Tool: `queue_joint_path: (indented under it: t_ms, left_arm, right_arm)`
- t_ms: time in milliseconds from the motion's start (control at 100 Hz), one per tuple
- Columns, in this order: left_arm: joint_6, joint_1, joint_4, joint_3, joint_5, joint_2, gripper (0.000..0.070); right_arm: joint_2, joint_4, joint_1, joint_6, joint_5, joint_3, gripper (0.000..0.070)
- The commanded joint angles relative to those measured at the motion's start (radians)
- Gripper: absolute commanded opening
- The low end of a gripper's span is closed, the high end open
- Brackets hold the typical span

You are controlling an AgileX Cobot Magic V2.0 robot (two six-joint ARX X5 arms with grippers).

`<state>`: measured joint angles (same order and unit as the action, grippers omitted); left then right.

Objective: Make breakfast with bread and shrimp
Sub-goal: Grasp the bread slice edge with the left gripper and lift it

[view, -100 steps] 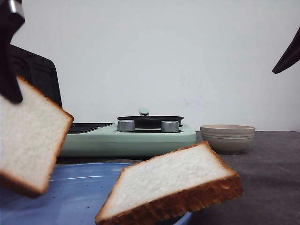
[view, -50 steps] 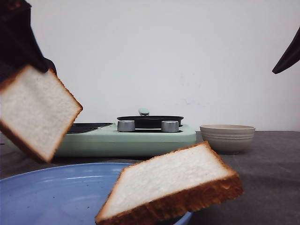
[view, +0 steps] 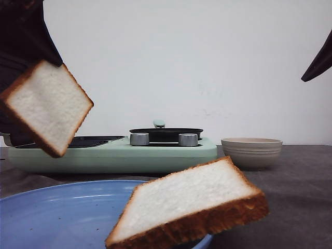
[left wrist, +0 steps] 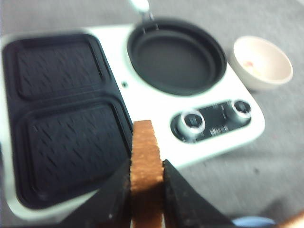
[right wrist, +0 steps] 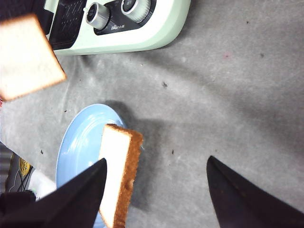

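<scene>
My left gripper (left wrist: 146,166) is shut on one slice of bread (view: 47,108), pinching its brown crust (left wrist: 146,152). It holds the slice tilted in the air above the black sandwich plates (left wrist: 61,118) of the mint-green breakfast maker (view: 119,154). That slice also shows in the right wrist view (right wrist: 26,57). The second slice (view: 192,203) leans on the rim of the blue plate (view: 57,218) at the table's front and shows in the right wrist view (right wrist: 119,171). My right gripper (right wrist: 156,168) is open and empty, high above the bare table to the plate's right. No shrimp can be made out.
The breakfast maker has a round black pan (left wrist: 175,59) and two silver knobs (left wrist: 192,121). A beige bowl (view: 251,152) stands to its right, with a faint pink mark inside (left wrist: 249,64). The table top is grey.
My left gripper has lifted its slice up off the plate area and carried it back, over the breakfast maker. The second slice and the right gripper have not moved.
</scene>
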<state>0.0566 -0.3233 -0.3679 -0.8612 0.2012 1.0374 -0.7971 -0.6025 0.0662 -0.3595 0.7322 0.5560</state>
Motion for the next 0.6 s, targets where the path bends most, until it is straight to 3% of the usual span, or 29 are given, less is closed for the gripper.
queue_joint_path:
  t_ms: [0, 270, 590]
  left_arm:
    - [-0.040, -0.004, 0.027, -0.016, -0.016, 0.011, 0.0003]
    - [-0.137, -0.004, 0.130, -0.016, -0.073, 0.046, 0.0003]
    - [-0.327, -0.004, 0.270, -0.046, -0.151, 0.165, 0.0003]
  right_arm:
    - [-0.005, 0.003, 0.003, 0.009, 0.001, 0.016, 0.0411]
    - [-0.005, 0.003, 0.003, 0.009, 0.000, 0.016, 0.0411]
    - [-0.005, 0.003, 0.003, 0.009, 0.000, 0.016, 0.0411]
